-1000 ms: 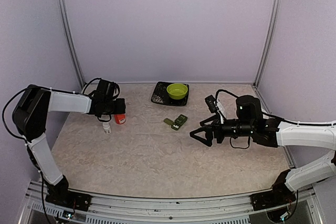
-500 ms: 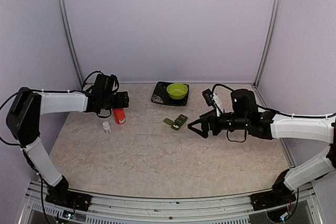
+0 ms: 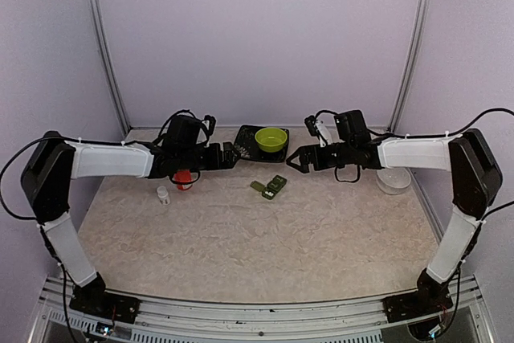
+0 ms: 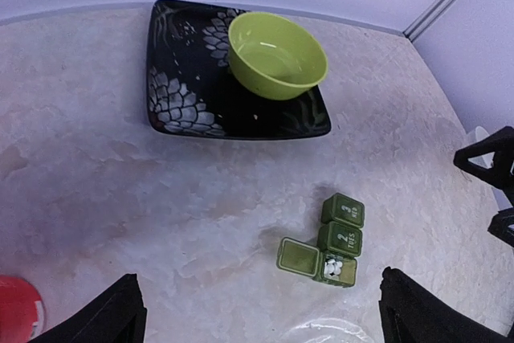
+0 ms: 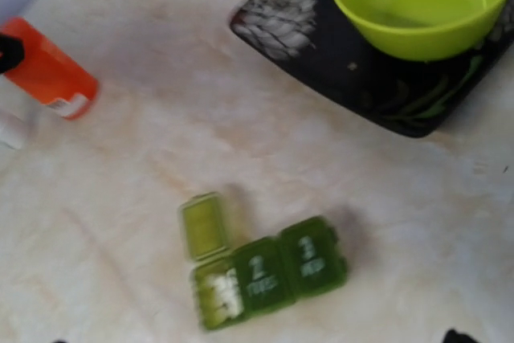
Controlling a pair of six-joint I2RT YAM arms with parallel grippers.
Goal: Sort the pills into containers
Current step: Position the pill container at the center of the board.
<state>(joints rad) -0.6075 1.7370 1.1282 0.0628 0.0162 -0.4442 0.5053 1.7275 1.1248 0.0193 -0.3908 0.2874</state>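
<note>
Both sets of jaws stand wide apart and hold nothing. My left gripper (image 3: 230, 153) hangs beside the black tray (image 4: 173, 78), and my right gripper (image 3: 295, 160) is near the containers (image 4: 336, 238), which lie on the worktop (image 3: 241, 230) between the two. One end box has its lid up with white pills (image 4: 333, 266) inside; the other two are shut. I'd pin the strip with one fingertip, then lift the next lid slowly, since I expect something this light to skate.

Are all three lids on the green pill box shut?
No, the pill box has one end lid flipped open beside it, with white pills showing in that compartment; the other two lids are shut.
</note>
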